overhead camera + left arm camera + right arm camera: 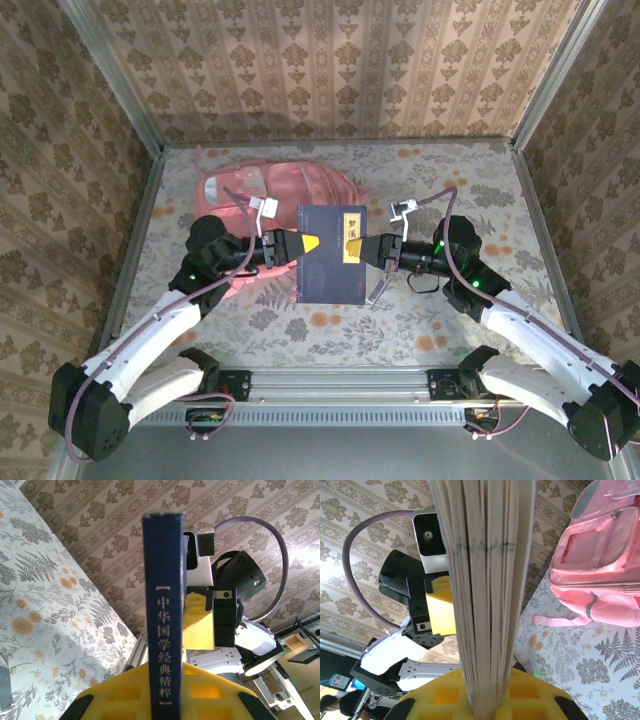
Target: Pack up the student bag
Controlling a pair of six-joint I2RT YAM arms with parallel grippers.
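Note:
A dark blue book [331, 254] with a yellow label hangs above the middle of the table, held from both sides. My left gripper [305, 244] is shut on its spine edge. In the left wrist view the spine [164, 615], with pale characters, stands between the yellow fingers [115, 695]. My right gripper [358, 248] is shut on the opposite edge, and the right wrist view has the page edges [485, 595] between its yellow fingers [535, 695]. The student bag [270, 185], a pink backpack, lies flat at the back left, partly under my left arm, and appears as the bag [600, 555] in the right wrist view.
A floral cloth [470, 180] covers the table. Metal frame posts and wallpapered walls close in the sides and the back. A metal rail [340, 380] carrying both arm bases runs along the near edge. Open cloth lies to the right of the bag and in front of the book.

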